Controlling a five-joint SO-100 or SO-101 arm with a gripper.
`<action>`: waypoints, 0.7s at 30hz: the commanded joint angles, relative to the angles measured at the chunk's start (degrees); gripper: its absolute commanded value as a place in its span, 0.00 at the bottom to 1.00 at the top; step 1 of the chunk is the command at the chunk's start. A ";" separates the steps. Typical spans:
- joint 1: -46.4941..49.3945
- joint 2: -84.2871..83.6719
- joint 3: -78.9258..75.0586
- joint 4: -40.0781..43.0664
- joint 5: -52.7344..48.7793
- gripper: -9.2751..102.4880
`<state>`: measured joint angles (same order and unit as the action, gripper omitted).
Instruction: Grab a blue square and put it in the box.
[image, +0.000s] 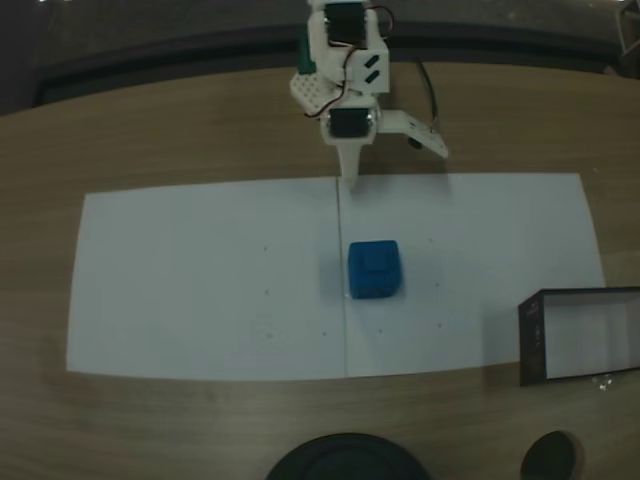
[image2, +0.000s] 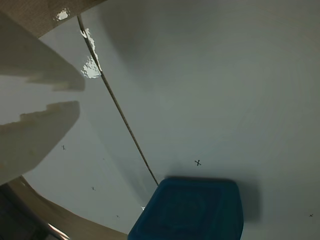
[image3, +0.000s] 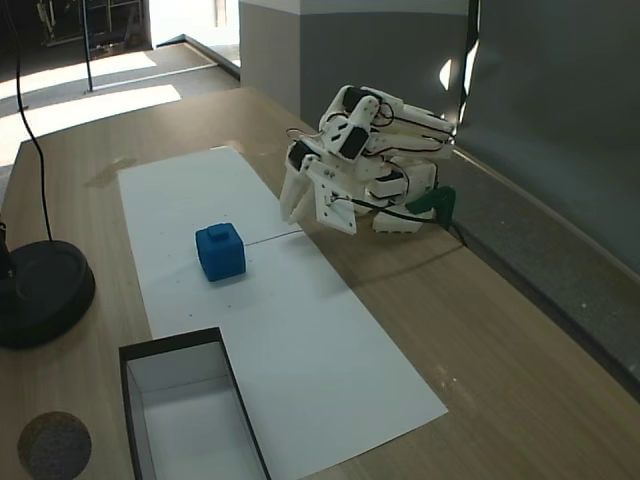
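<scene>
In a fixed view we see the blue square (image: 374, 269) mid-sheet on the white paper (image: 200, 290), the box (image: 581, 335) at the tabletop's right edge. In the wrist view our gripper (image2: 75, 95) is shut, empty. In a fixed view the gripper (image3: 300, 215) hangs apart from the blue square (image3: 220, 251).

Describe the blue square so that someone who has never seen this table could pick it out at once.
Start from the white paper laid across the wooden table. Near its middle, right beside the seam where two sheets meet, sits the blue square, apart from the black-walled box at the paper's edge. It is the one bright blue thing here, a small rounded block with a raised square on top.
</scene>
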<state>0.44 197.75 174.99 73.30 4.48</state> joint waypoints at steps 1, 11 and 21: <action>-0.09 1.41 -3.08 0.70 0.09 0.08; -0.09 1.41 -3.08 0.70 0.09 0.08; -0.53 1.49 -4.48 -8.26 0.00 0.14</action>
<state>-0.53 197.75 174.73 69.26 4.31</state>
